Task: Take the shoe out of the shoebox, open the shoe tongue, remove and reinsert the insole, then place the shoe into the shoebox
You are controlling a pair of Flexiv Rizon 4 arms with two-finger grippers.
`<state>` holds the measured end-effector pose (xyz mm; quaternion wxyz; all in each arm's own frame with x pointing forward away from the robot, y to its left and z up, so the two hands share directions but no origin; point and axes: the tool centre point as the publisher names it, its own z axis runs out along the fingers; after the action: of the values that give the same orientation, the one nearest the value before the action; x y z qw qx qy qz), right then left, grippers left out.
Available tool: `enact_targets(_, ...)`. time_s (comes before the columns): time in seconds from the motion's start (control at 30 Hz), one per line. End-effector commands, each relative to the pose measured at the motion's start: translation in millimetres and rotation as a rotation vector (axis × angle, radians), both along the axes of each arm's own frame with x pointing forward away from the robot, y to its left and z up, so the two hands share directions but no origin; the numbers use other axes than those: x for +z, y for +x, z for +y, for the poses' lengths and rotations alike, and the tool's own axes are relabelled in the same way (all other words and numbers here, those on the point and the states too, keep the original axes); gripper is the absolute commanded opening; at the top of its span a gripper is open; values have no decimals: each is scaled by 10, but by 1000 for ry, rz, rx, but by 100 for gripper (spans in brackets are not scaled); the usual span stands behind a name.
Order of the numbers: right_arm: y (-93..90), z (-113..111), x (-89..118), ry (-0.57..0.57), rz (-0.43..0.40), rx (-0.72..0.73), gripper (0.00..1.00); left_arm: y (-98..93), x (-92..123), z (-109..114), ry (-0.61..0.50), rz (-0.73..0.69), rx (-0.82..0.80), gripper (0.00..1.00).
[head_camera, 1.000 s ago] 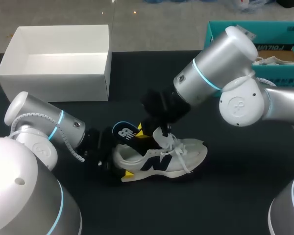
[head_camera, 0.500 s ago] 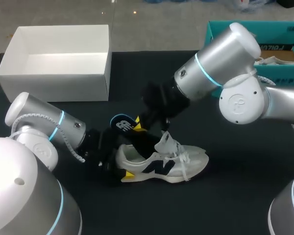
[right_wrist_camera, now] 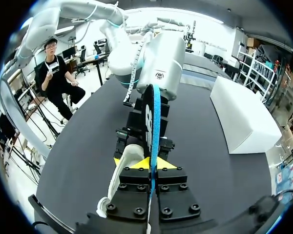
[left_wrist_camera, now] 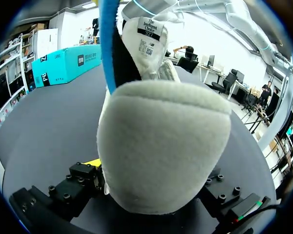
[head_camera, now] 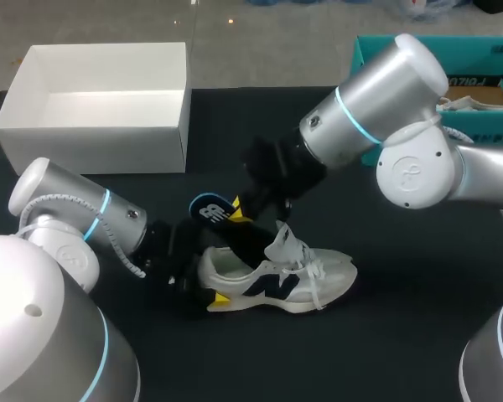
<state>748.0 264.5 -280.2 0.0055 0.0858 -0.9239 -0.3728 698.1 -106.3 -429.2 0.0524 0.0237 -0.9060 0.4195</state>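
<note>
The white shoe (head_camera: 277, 280) lies on its sole on the black table, toe to the right and tongue (head_camera: 283, 243) pulled up. My left gripper (head_camera: 203, 283) holds its heel (left_wrist_camera: 161, 146) from both sides, one yellow tip (left_wrist_camera: 93, 163) showing beside it. My right gripper (head_camera: 239, 213) is shut on the black and blue insole (head_camera: 210, 209), which stands up out of the shoe's opening with its lower end still inside. In the right wrist view the insole (right_wrist_camera: 154, 122) stands edge-on between the yellow tips of that gripper (right_wrist_camera: 149, 165), with the shoe (right_wrist_camera: 124, 165) beneath.
The open white shoebox (head_camera: 101, 126) stands at the back left. A teal box (head_camera: 478, 59) holding another shoe is at the back right. Bare black table lies in front of and to the right of the shoe.
My right gripper has lifted the insole a little higher, its lower end still in the shoe. The shoe has settled lower and slightly right. The left arm stayed put.
</note>
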Motion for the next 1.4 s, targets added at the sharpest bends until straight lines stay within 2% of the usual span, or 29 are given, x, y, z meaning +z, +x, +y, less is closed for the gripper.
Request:
enact_targets(0.03,-6,-10,-20,8,0,-1,0,-19,-50,-22,4,1,2,0)
enact_targets(0.7,-6,-10,-20,8,0,-1,0,-19,-50,-22,4,1,2,0)
enact_targets(0.8,38,82,106,46,1,-15,0,-19,-50,-22,4,1,2,0)
enact_targets(1.03,218,262,598,229,55,-133,0,-19,-50,-22,4,1,2,0)
enact_targets(1.23,232,188,1008,310,110,-208,0,-19,-50,-22,4,1,2,0)
enact_targets(1.4,206,65,1304,292,105,-226,0,-19,-50,-22,4,1,2,0)
